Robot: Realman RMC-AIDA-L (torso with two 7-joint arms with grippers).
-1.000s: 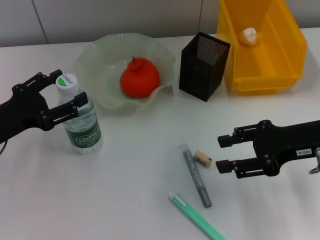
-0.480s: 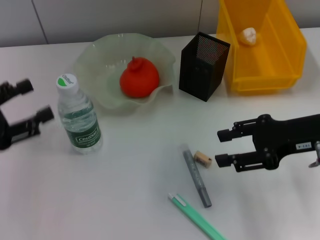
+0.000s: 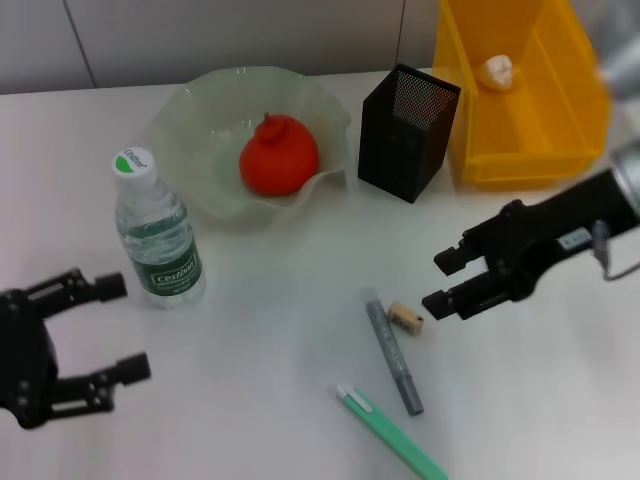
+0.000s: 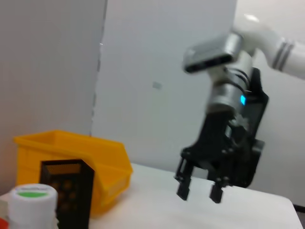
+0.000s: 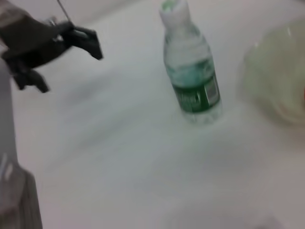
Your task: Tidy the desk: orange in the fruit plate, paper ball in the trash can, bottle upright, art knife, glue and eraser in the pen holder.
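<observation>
The bottle (image 3: pixel 157 236) stands upright on the desk (image 3: pixel 260 380), left of the fruit plate (image 3: pixel 200 105), which holds the orange (image 3: pixel 278 156). The paper ball (image 3: pixel 498 70) lies in the yellow trash can (image 3: pixel 575 110). Beside the can stands the black pen holder (image 3: pixel 405 132). The tan eraser (image 3: pixel 406 318), the grey art knife (image 3: pixel 393 352) and the green glue (image 3: pixel 395 436) lie on the desk. My right gripper (image 3: pixel 440 283) is open just right of the eraser. My left gripper (image 3: pixel 122 328) is open, nearer than the bottle and apart from it.
The left wrist view shows the right gripper (image 4: pixel 198 191) above the desk, the bottle's cap (image 4: pixel 32 194), the pen holder (image 4: pixel 66 191) and the trash can (image 4: pixel 102 160). The right wrist view shows the bottle (image 5: pixel 193 78), the left gripper (image 5: pixel 66 69) and the plate's rim (image 5: pixel 274 71).
My left gripper has let go of the bottle and drawn back to the near left; the bottle stays upright. My right gripper has tilted and moved slightly farther back, beside the eraser.
</observation>
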